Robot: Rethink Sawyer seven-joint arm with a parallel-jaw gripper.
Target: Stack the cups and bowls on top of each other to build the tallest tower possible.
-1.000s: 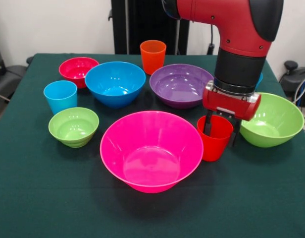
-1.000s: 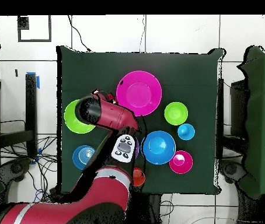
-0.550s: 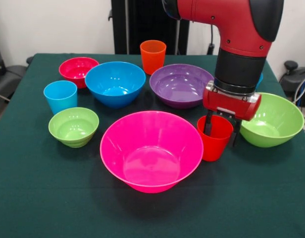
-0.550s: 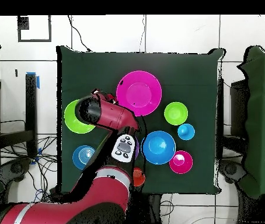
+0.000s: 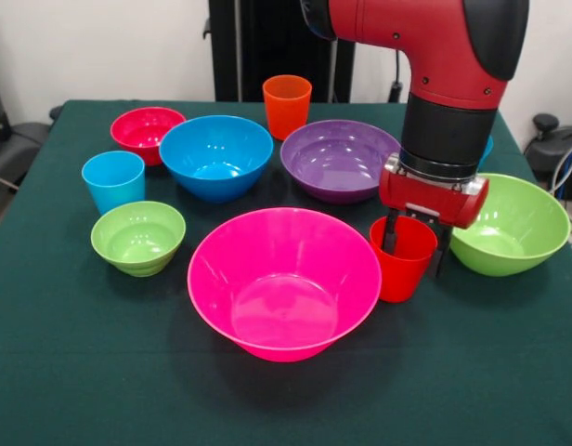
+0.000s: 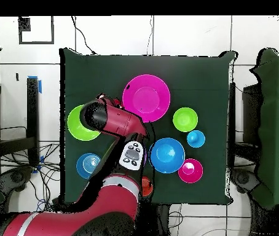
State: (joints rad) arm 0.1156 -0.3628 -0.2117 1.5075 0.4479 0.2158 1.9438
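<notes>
While gripper (image 5: 415, 243) straddles red cup (image 5: 403, 265) | contents seemingly none

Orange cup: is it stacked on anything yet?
No. The orange cup stands alone on the table, behind the purple bowl.

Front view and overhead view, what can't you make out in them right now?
- Red cup: the arm hides it overhead.
- Pincer: its fingers straddle the cup's rim in the front view; actual grip unclear.
- Second blue bowl: the arm hides almost all of it in the front view.
- Purple bowl: arm-covered overhead.
</notes>
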